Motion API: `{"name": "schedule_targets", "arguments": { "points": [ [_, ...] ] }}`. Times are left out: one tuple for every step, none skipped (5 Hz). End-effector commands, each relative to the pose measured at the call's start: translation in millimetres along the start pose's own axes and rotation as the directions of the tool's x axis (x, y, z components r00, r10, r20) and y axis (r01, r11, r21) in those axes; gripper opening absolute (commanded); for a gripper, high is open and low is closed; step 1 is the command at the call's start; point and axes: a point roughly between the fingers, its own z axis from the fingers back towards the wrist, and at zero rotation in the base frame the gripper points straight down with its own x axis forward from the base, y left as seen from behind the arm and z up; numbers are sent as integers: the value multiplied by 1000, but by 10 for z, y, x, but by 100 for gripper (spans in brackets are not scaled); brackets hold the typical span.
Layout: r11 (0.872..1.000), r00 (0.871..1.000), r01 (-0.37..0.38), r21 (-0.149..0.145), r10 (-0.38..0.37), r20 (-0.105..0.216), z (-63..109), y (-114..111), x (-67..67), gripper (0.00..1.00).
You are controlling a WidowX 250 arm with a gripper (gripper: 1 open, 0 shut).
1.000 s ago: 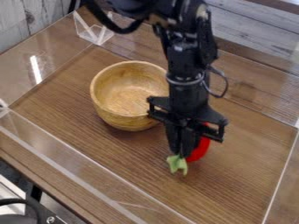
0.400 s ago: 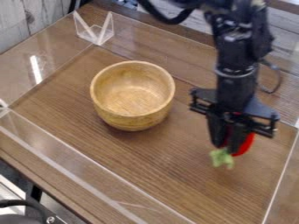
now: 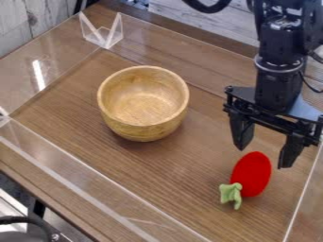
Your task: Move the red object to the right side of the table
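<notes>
your tool [image 3: 271, 126] stands wide open just above and behind the red strawberry [image 3: 252, 175], its fingers spread and nothing between them. the strawberry lies on the right part of the bench [image 3: 139, 180], green leafy end [image 3: 231, 195] toward the near side, well apart from the wooden bowl [image 3: 143, 102]. the move looks done to me, so what is left is mostly getting clear of it.

the fruit is rounded and matte, so it could roll if a fingertip brushes it; dropping the tool or sweeping it sideways now would be the likely cause. a push to the right could send it toward the clear wall at the bench's edge, and a push left would undo some of your work. i'd have you lift straight up first, then swing away.

against the earlier frames, the arm is now farther right and the fruit has come across with it, from near the bowl to the right part. a moment ago the fingers were around it; now they are apart from it. the bowl has not shifted.
</notes>
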Motion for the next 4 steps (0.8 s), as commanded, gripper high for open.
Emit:
{"name": "schedule_targets", "arguments": {
  "points": [
    [1000, 999, 12, -11, -11, 50, 86, -17, 110, 100],
    [1000, 999, 14, -9, -14, 32, -12, 1, 149, 100],
    [1000, 999, 28, -7, -28, 29, 10, 74, 18, 100],
    [999, 999, 37, -4, -37, 37, 79, 152, -111, 100]
  ]
}}
